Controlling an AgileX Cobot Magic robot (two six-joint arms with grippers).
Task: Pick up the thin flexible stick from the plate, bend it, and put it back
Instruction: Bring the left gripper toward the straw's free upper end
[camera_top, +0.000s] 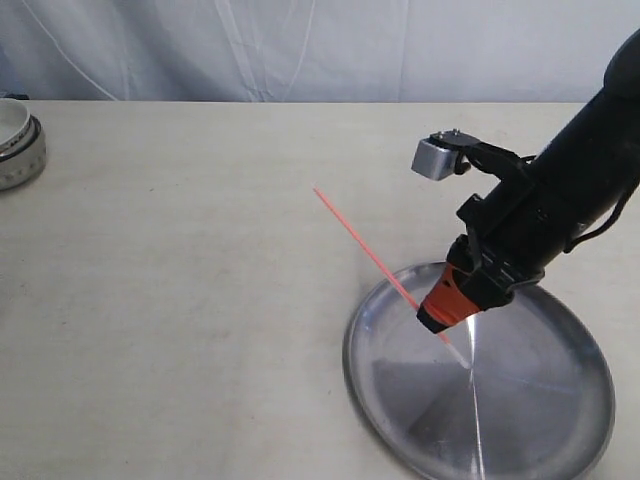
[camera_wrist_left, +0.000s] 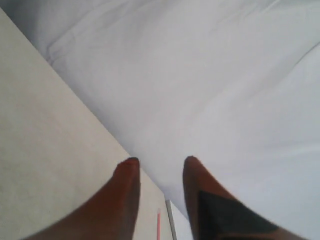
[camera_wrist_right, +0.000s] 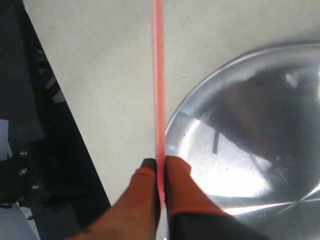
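The thin red-orange stick (camera_top: 365, 243) slants up and to the left from my right gripper (camera_top: 432, 318), which is shut on its lower part above the left side of the silver plate (camera_top: 545, 440). Its whitish tip (camera_top: 458, 352) pokes out below the fingers toward the plate. In the right wrist view the stick (camera_wrist_right: 159, 75) runs straight out from between the closed fingers (camera_wrist_right: 180, 172), with the plate (camera_wrist_right: 260, 130) beside it. My left gripper (camera_wrist_left: 160, 165) stands open with nothing between its fingers; it is not seen in the exterior view. A bit of the stick (camera_wrist_left: 158, 225) shows far off between them.
A white bowl (camera_top: 15, 140) sits at the far left edge of the beige table (camera_top: 180, 300). A pale cloth backdrop (camera_top: 320, 45) hangs behind the table. The right arm's wrist camera (camera_top: 438, 155) juts out above the stick.
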